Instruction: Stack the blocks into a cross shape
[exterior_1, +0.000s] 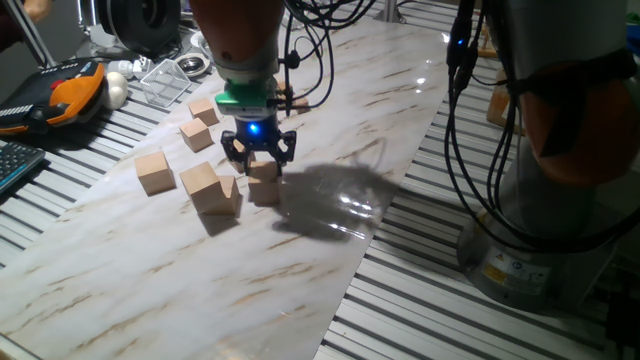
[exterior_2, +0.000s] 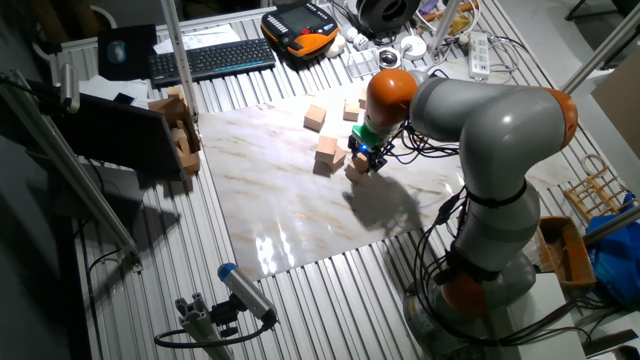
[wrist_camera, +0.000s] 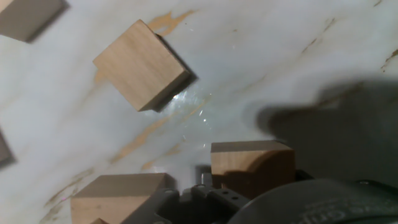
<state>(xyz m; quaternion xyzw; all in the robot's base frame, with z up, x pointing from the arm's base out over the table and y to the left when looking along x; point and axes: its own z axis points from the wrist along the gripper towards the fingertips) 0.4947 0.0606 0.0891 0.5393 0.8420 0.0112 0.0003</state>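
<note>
Your tool (exterior_1: 259, 152) is clamped on one block (exterior_1: 265, 183), low over the counter (exterior_1: 330, 120); a second block (exterior_1: 212, 188) sits just beside it, likely its cross partner.

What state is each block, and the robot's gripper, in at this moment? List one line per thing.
gripper: lowered over a block, jaws around it; closure unclear.
block under the gripper: above another block, between the fingers.
front block: resting free, apart from the gripper.
left block: resting free, alone.
two far blocks: resting free, unstacked.
</note>
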